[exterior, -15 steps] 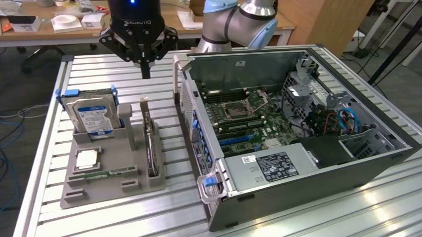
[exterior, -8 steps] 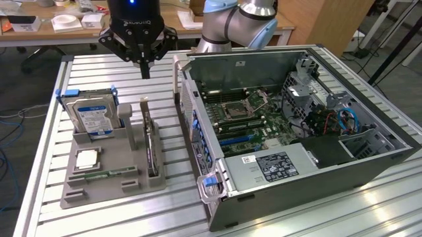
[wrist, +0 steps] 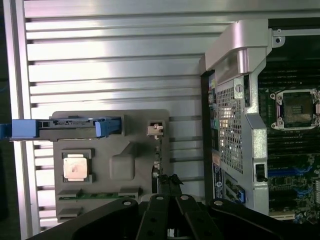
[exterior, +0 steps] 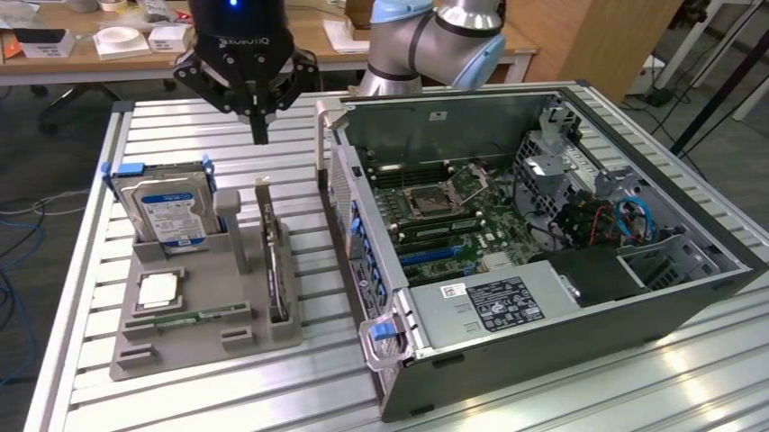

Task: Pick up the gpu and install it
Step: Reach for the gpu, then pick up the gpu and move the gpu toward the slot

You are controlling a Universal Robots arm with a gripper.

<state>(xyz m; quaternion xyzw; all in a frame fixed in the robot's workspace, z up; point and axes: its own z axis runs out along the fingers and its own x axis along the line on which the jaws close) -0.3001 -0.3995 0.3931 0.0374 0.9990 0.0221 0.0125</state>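
Above tabletop [exterior: 157,135], near far end of grey holder [exterior: 198,346]: my end effector [exterior: 258,137] closed tight, holding nothing. Untouched gpu [exterior: 277,270] stands on edge in holder slot. Approach step; grasp needs jaws parted, astride its top edge.

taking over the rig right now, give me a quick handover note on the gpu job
gripper: shut, empty, hovering above the table near the far end of the gpu.
gpu: standing on edge in the holder, untouched, beside the open case.
done: nothing yet.
left: gpu not picked up, not installed in the case.
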